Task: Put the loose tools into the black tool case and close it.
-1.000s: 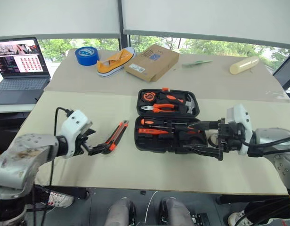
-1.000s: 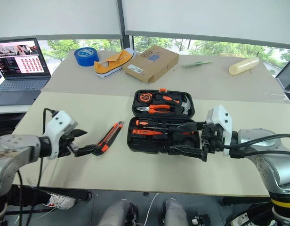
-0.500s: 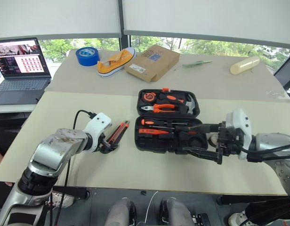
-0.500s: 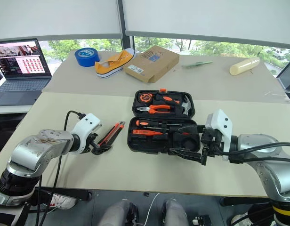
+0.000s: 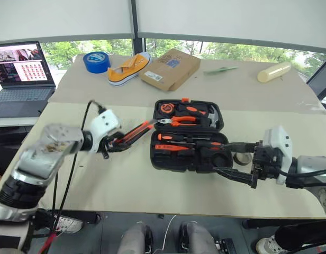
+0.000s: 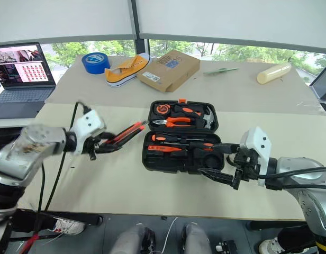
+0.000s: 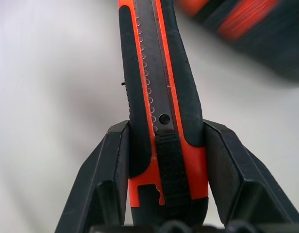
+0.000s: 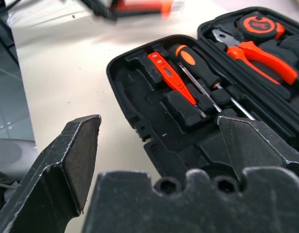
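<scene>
We see two pale tables butted together. On the near table (image 5: 126, 180) the open black tool case (image 5: 187, 138) lies at centre, a small dark tape roll (image 5: 241, 158) just beside it at three o'clock. On the far table (image 5: 242, 90), from ten to two o'clock: blue tape roll (image 5: 97, 62), yellow shoe (image 5: 129, 67), cardboard box (image 5: 170, 69), cream cylinder (image 5: 274, 72).

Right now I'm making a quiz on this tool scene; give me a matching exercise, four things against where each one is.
Things:
1. utility knife
2. red tester screwdriver
3. blue tape roll
4. right claw

Places:
A. far table, beside the yellow shoe
B. in a slot of the black tool case
C. clamped in the left claw
D. open, by the case's near right corner

Pairs: 1-C, 2-B, 3-A, 4-D
</scene>
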{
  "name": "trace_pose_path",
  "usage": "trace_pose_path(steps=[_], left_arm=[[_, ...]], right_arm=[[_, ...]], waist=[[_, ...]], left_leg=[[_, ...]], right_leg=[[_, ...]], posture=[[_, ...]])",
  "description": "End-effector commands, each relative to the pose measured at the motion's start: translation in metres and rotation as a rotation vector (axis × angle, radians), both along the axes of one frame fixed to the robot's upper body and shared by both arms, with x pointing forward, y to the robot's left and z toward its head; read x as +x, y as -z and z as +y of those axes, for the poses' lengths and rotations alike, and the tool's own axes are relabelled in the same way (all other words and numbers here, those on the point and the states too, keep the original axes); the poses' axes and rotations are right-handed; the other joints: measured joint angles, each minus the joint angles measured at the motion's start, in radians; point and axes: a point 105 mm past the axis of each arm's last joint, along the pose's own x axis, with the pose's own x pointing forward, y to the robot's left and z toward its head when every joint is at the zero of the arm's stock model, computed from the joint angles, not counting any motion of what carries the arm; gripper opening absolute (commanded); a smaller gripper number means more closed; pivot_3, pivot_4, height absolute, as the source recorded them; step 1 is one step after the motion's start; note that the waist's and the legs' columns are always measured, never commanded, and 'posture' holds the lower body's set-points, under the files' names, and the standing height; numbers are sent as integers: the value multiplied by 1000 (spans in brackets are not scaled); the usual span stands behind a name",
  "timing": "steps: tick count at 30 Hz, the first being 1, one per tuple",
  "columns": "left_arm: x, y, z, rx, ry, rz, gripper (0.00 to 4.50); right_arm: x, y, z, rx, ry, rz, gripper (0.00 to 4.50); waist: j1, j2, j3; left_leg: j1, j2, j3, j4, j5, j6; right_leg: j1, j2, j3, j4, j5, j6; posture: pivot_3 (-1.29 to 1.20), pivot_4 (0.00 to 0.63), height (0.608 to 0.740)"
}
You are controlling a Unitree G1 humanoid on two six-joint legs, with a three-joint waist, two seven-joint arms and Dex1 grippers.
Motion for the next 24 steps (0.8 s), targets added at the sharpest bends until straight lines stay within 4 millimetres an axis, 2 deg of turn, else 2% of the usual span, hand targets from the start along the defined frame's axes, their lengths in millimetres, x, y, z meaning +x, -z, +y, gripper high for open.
trace_pose_path(steps=[1,5,7,11,17,24], left_arm=[[-1,-9,-30,-1,208,-4,1736],[-7,-2,-70,51,408,51,1736],[-8,7,-81,97,455,93,1736],[-3,27,-94,170,471,161,1736],[-2,35,-112,186,460,224,1736],[5,47,-114,251,443,241,1736]], right_arm=[[-3,-10,0,-6,-4,-38,4500],[-4,-8,-1,-4,10,-34,4500],[-4,-7,0,-2,17,-34,4500],[-8,-6,1,13,40,-33,4500],[-16,-3,3,32,60,-22,4500],[-16,-2,4,38,76,-22,4500]], waist=[[1,0,0],[0,0,0],[-1,-1,0],[-7,-1,0],[-5,-1,0],[-3,-1,0]], left_leg=[[0,0,0,0,0,0],[-2,0,0,3,0,1],[-2,0,0,3,0,2],[-2,0,0,3,0,2],[-3,0,0,4,-1,2],[-3,0,-1,5,-1,3]], right_leg=[[1,1,0,0,0,0],[0,3,0,1,0,1],[0,4,0,1,-1,1],[0,4,0,1,-1,2],[-1,4,0,1,-2,4],[-1,4,0,1,-2,4]], posture=[[0,150,731],[0,150,731],[0,150,731],[0,150,731],[0,150,731],[0,150,731]])
